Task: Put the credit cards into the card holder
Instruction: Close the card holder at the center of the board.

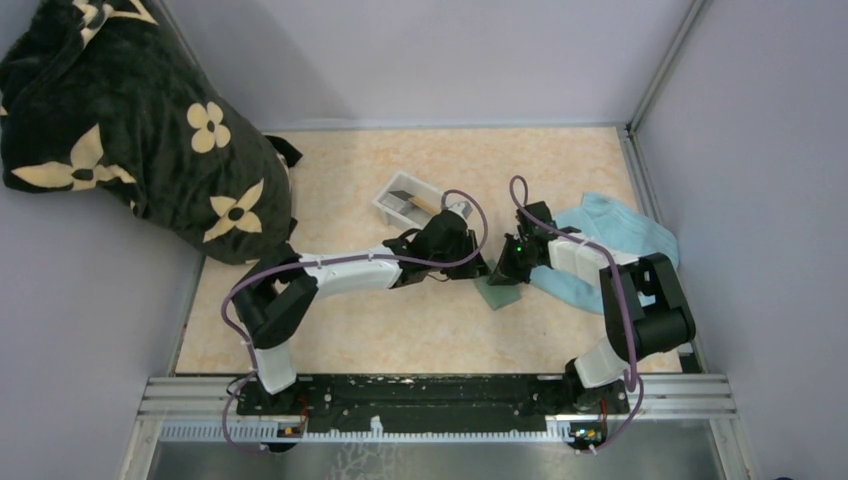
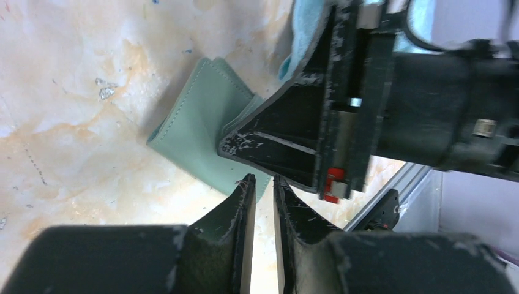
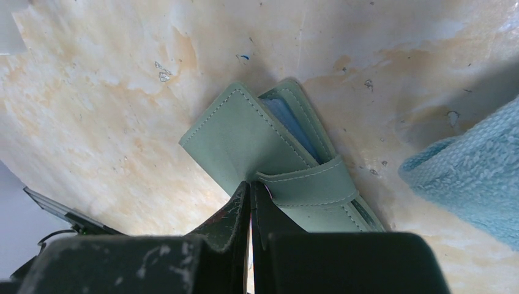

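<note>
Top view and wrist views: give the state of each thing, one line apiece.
card holder, folded, edges gaping
white tray, upright, something dark inside
blue towel, rumpled
flowered blanket, heaped
left pincer, slightly open, nothing seen held
right pincer, shut, tips at card holder

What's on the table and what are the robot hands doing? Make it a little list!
card holder: green, partly open, blue inside showing
right hand: shut, tips at the card holder
left hand: narrow gap, holding nothing, close to the holder's edge
towel: light blue, right of the holder
tray: white, behind the hands
</note>
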Robot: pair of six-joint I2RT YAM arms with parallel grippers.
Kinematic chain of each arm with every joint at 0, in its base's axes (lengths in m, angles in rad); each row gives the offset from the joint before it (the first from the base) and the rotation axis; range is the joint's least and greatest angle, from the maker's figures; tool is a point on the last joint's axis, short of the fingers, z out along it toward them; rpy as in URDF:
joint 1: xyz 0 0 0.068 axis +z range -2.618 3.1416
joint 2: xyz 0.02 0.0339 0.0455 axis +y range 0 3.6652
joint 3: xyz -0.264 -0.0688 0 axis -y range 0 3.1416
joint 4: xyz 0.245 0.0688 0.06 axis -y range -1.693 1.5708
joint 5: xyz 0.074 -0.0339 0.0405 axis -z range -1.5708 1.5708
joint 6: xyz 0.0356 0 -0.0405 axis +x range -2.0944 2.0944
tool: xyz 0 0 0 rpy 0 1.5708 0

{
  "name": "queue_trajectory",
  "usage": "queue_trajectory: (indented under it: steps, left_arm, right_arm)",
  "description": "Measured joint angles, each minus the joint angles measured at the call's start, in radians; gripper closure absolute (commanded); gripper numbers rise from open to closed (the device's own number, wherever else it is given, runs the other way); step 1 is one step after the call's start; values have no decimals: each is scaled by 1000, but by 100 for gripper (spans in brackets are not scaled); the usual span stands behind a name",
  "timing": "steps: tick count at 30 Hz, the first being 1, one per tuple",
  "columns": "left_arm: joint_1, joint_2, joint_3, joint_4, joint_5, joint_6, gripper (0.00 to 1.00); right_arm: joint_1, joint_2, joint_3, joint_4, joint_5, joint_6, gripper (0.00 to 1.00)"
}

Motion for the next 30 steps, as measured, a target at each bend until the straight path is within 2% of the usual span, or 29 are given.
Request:
queue_trajectory:
  steps: [10, 14, 17, 19, 22, 27, 30]
  left_arm:
    - [40, -109, -1, 10, -35, 14, 91]
    - [51, -73, -18, 47, 0, -8, 95]
    - [32, 22, -2, 81, 48, -22, 97]
    - [2, 111, 31, 92, 55, -18, 98]
    - [16, 169, 86, 50, 47, -18, 97]
    - [9, 165, 103, 12, 13, -14, 94]
    - [1, 156, 99, 4, -15, -16, 91]
  right_arm:
    - [-17, 1, -11, 17, -28, 0, 99]
    - [-19, 1, -18, 22, -32, 0, 99]
    - [-26, 1, -24, 32, -47, 0, 98]
    - [-30, 1, -25, 37, -56, -8, 98]
    - [-48, -1, -33, 37, -68, 8, 99]
    - [-51, -1, -32, 38, -71, 12, 99]
    - [-51, -1, -30, 36, -71, 10, 95]
